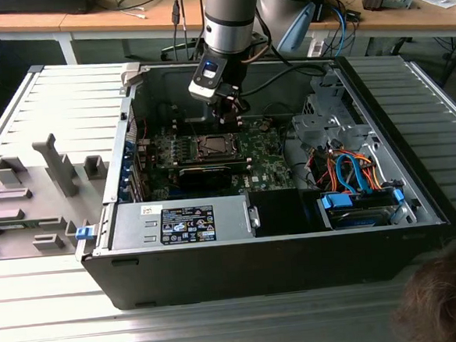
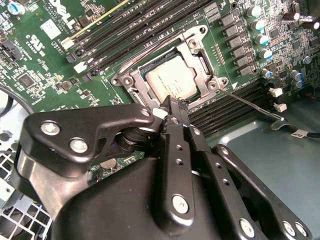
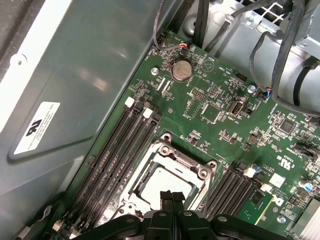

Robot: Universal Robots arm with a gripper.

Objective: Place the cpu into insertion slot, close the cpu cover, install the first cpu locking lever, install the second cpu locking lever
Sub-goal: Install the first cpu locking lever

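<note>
Silvery-grey, the cpu [image 2: 170, 82] lies in the insertion slot [image 2: 150, 65], framed by the cpu cover [image 2: 199, 52]; our pincer [image 2: 172, 109] hangs clenched and empty just above. We fear a skewed push could slip off the thin locking lever [image 2: 250, 102] and gouge the motherboard [image 2: 40, 65].

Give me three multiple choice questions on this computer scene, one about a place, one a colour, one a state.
1. Where is the chip? A in the socket on the circuit board; B on the table outside the case; C on top of the hard drive.
2. What colour is the circuit board? A blue; B green; C red.
3. How does the claw stand? A wide open; B shut, holding nothing; C shut on a cable.
Answers: A, its silvery top shows inside the socket; B, the board is green throughout; B, the fingertips meet with nothing between.
</note>
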